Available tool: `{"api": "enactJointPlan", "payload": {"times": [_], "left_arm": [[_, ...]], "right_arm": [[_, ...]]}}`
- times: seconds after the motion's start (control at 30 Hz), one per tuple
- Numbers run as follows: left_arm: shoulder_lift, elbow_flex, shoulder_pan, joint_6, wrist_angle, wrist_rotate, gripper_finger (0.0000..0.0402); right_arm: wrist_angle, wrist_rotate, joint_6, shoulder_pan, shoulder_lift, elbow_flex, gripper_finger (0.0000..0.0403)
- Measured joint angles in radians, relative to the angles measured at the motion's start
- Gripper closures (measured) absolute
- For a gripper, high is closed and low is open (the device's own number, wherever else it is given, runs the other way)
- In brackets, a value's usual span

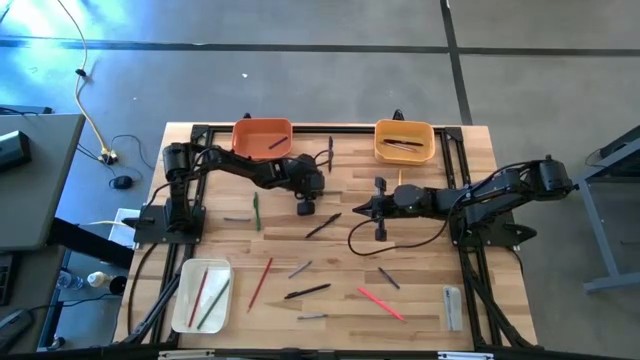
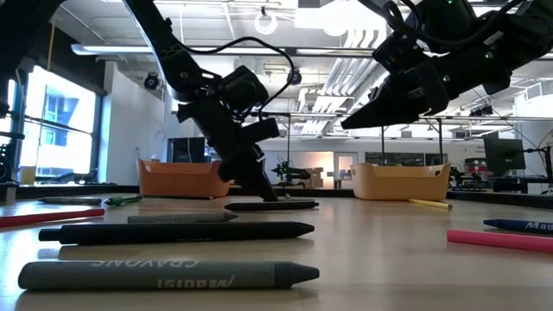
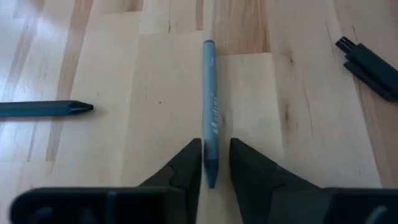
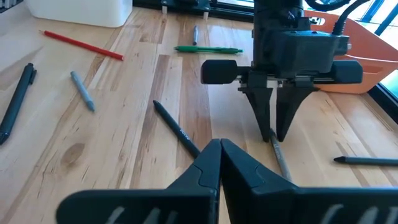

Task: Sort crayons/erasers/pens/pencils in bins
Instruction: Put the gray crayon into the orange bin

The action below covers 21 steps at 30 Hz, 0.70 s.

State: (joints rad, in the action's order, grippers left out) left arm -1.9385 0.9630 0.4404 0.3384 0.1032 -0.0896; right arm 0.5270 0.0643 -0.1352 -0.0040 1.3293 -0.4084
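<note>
Between dark fingers [image 3: 245, 171], slim blue-grey crayon [image 3: 210, 106]

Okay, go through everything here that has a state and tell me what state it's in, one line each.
Left claw: down at the table, fingers astride a grey-blue crayon, which lies flat.
Right claw: shut, holding nothing, hovering.
Orange bin: one dark stick inside.
Yellow-orange bin: a dark stick and a light one inside.
White bin: holds a red and a green pencil.
Loose sticks: lying flat, unsorted.
</note>
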Motion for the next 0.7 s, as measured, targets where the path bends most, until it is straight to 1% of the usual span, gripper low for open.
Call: {"api": "enactJointPlan", "payload": {"times": [0.13,0.3,0.47,0.7], "left_arm": [[0.000,0.001,-0.001,0.007,-0.013,-0.003,0.0366],[0.003,0.004,-0.003,0.045,-0.055,-0.001,0.0386],[0.018,0.002,-0.006,0.042,-0.076,0.012,0.0396],[0.096,-0.005,-0.005,0.039,-0.181,0.056,0.0399]], "right_arm": [[0.000,-0.005,0.000,0.000,0.000,0.000,0.0403],[0.000,-0.005,0.000,0.000,0.000,0.000,0.0403],[0.000,-0.004,0.000,0.000,0.000,0.000,0.0403],[-0.005,0.000,0.002,0.000,0.000,0.000,0.0403]]}}
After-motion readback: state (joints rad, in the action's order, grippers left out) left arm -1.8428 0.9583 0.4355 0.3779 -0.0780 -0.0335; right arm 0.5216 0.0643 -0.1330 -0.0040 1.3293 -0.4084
